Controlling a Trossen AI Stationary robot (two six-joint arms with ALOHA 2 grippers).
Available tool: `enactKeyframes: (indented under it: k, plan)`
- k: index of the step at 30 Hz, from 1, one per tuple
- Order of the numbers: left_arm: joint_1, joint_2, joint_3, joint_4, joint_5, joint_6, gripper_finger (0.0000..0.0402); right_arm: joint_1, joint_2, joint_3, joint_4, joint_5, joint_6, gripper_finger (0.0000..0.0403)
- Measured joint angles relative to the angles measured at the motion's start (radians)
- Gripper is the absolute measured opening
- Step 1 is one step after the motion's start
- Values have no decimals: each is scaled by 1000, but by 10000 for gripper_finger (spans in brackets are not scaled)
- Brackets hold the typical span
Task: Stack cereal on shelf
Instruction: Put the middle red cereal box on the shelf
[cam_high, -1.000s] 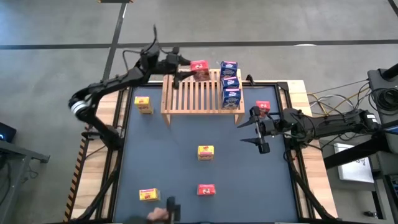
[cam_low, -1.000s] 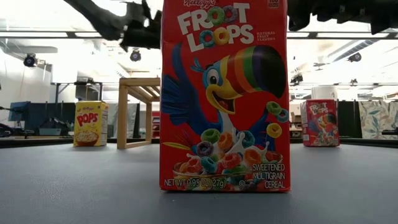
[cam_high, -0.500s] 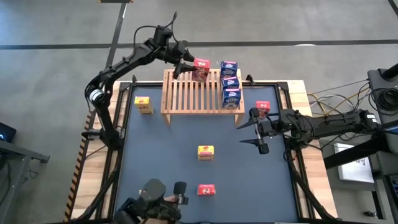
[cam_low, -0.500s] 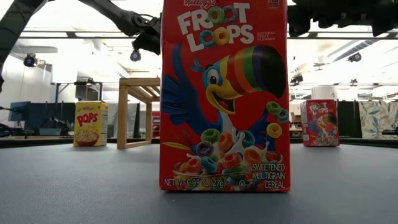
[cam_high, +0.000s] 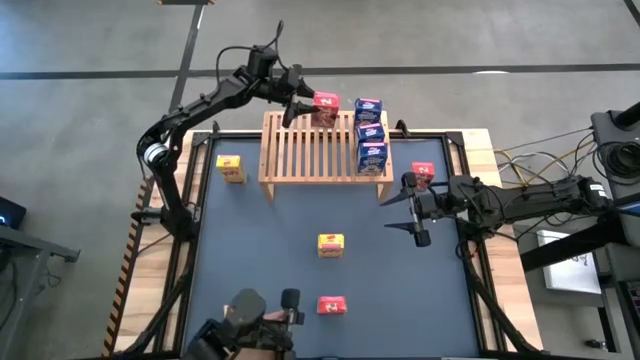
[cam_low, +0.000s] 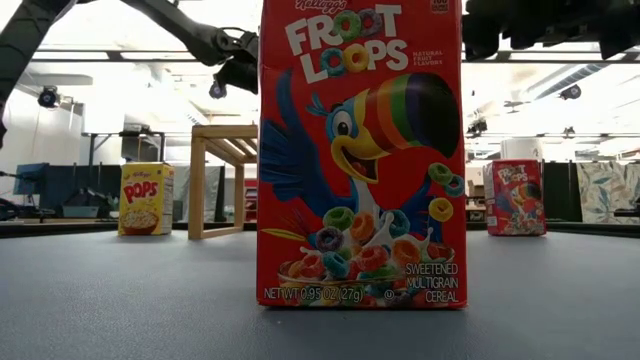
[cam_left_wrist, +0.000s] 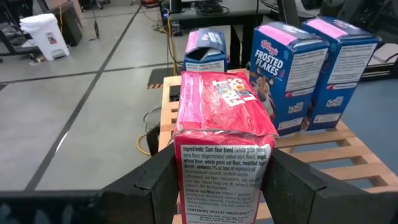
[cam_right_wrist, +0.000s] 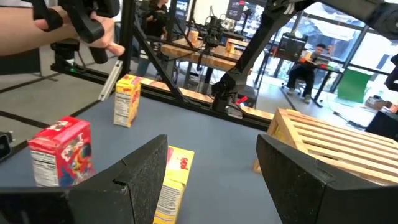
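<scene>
My left gripper (cam_high: 297, 100) is shut on a red cereal box (cam_left_wrist: 222, 124) at the far edge of the shelf (cam_high: 325, 150), a light-wood slatted rack. Three blue boxes (cam_high: 371, 133) stand in a row on the shelf's right part. On the table rest a yellow box (cam_high: 230, 168) left of the shelf, a red box (cam_high: 422, 172) right of it, a yellow box (cam_high: 331, 244) in the middle and a red box (cam_high: 331, 305) nearer. My right gripper (cam_high: 414, 212) hangs open above the table's right part, holding nothing. My left gripper pinches the red box between its two fingers (cam_left_wrist: 163, 180), on two opposite sides (cam_left_wrist: 186, 155) at the end nearest the wrist. The fingers come from the table's left, slanting slightly down. The box is held upright over the slats; whether it touches them I cannot tell.
A person's hand holding a dark tool (cam_high: 250, 318) reaches in over the table's near edge. The low view is mostly filled by the near red box (cam_low: 360, 150). The shelf's left and middle slats (cam_high: 300, 150) are bare. Cables and equipment stand right of the table (cam_high: 560, 200).
My left gripper has carried the red box a little toward the far edge of the shelf, and the arm has tipped more level. At the near edge a person's hand with a dark tool has come in where a yellow box lay; that box is now hidden in the high view.
</scene>
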Motion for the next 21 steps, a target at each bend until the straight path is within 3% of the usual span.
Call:
enactKeyframes:
  k: [9,21]
  plan:
    - [0,-2,-86,162,13,-95,178,0,0,0,-1,0,0,235]
    - [0,-2,-98,158,19,-157,188,0,0,0,-1,22,-17,235]
